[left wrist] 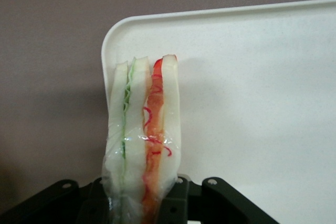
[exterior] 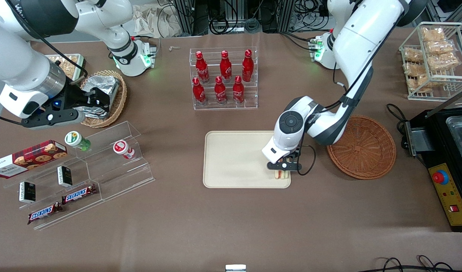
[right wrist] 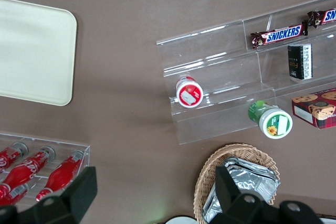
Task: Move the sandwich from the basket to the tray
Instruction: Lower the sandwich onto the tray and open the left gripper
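Note:
The sandwich (exterior: pixel 281 174), a wrapped white-bread wedge with red, orange and green layers, stands on edge over the corner of the cream tray (exterior: pixel 234 158) nearest the front camera and the basket. My left gripper (exterior: pixel 283 169) is shut on the sandwich (left wrist: pixel 144 129); the black fingers (left wrist: pixel 176 200) clamp its lower end. The tray (left wrist: pixel 252 87) lies under and around it; I cannot tell whether the sandwich touches it. The reddish-brown wicker basket (exterior: pixel 362 146) sits empty beside the tray, toward the working arm's end.
A clear rack of red bottles (exterior: pixel 223 77) stands farther from the camera than the tray. Stepped acrylic shelves (exterior: pixel 83 170) with snacks and a tan basket of foil packets (exterior: pixel 102 96) lie toward the parked arm's end. A wire rack of snack bags (exterior: pixel 433 60) and a black box (exterior: pixel 448 166) lie toward the working arm's end.

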Motion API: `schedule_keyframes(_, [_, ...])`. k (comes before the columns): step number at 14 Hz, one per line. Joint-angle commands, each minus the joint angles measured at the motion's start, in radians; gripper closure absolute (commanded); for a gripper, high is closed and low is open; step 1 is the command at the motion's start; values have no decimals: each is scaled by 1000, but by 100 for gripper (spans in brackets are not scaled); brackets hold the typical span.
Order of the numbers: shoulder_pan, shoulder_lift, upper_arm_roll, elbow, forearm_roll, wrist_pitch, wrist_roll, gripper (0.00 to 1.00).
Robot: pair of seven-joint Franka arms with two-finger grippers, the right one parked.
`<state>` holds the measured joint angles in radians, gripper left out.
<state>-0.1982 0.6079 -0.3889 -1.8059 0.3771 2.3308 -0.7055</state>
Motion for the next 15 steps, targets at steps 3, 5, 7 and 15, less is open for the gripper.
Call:
schedule_keyframes(3, [-13, 42, 4, 36, 45, 38, -39, 1])
schedule_keyframes(5, [-9, 46, 4, 36, 88, 38, -43, 0])
schedule_keyframes(7, [-7, 39, 4, 52, 80, 30, -57, 0])
schedule_keyframes(15, [126, -279, 1, 65, -55, -221, 126, 0])
